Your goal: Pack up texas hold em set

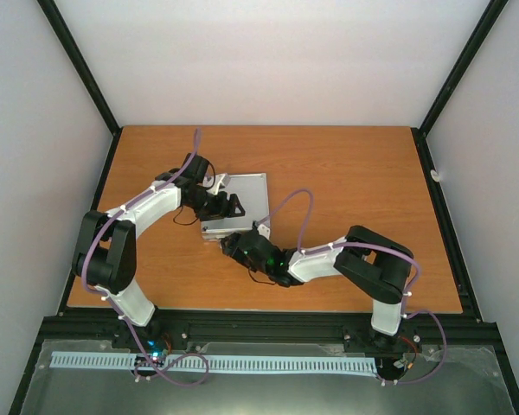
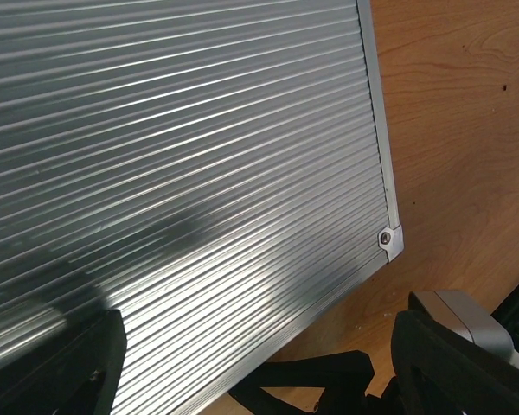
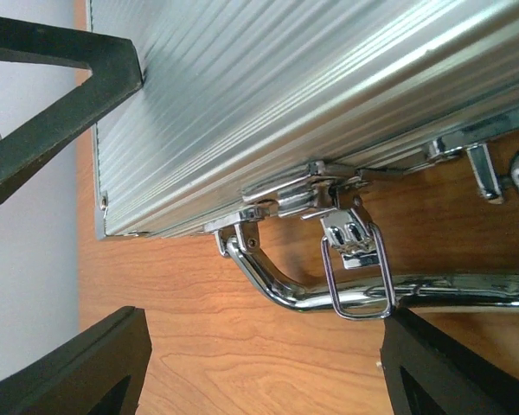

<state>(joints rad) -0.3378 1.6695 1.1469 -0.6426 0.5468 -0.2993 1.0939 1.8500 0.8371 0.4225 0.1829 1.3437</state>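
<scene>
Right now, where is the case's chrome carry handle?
In the right wrist view, the chrome handle runs along the aluminium case's front side, just below a latch, directly ahead of the open right gripper.

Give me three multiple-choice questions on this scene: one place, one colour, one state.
1. Where does the case lie? A on the table B on the black frame C held in the air
2. What colour is its handle? A red B chrome silver C black
3. How is its lid? A shut B half open C taken off
Answers: 1 A, it rests flat on the table; 2 B, shiny metal in the right wrist view; 3 A, no gap shows along the front edge.
</scene>
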